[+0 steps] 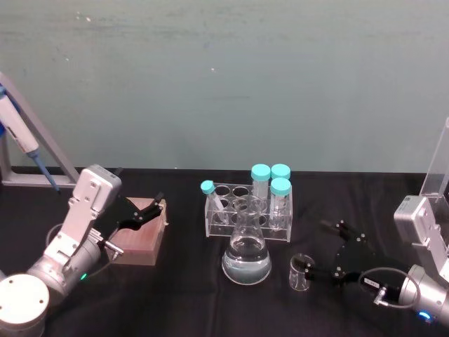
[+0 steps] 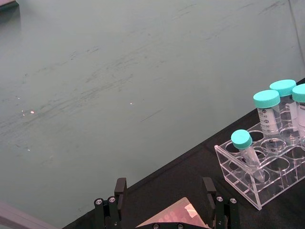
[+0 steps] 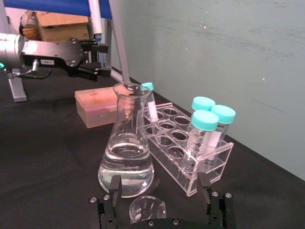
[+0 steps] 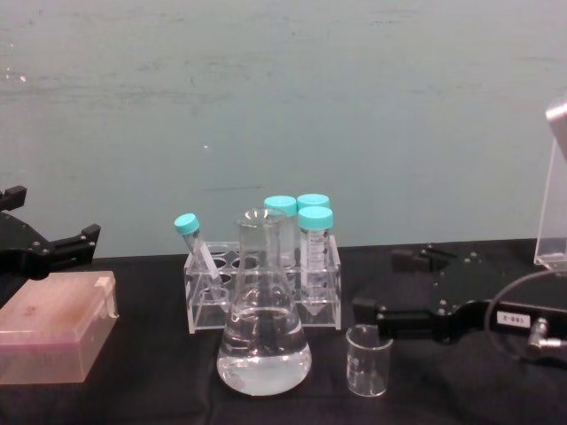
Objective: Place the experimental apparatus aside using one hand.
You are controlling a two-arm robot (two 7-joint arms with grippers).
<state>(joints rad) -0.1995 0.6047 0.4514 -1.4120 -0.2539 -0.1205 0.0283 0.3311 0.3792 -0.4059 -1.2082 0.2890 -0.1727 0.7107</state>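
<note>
Head view: the right gripper (image 1: 317,249) is spread wide and grips nothing, its near finger's tip just beside the beaker (image 1: 300,272). The flask (image 1: 247,254) stands left of the beaker, in front of the rack (image 1: 245,210) of capped tubes (image 1: 261,184). The left gripper (image 1: 151,208) hangs released over a pink box (image 1: 140,235)

Right wrist view: the beaker's rim shows low between the parted fingers, with the flask and rack beyond; contact cannot be told

Chest view: the near finger is above the beaker

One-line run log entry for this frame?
right gripper: open beside beaker, no grip | flask, tube rack: standing mid-table | left gripper: open over pink box
</note>
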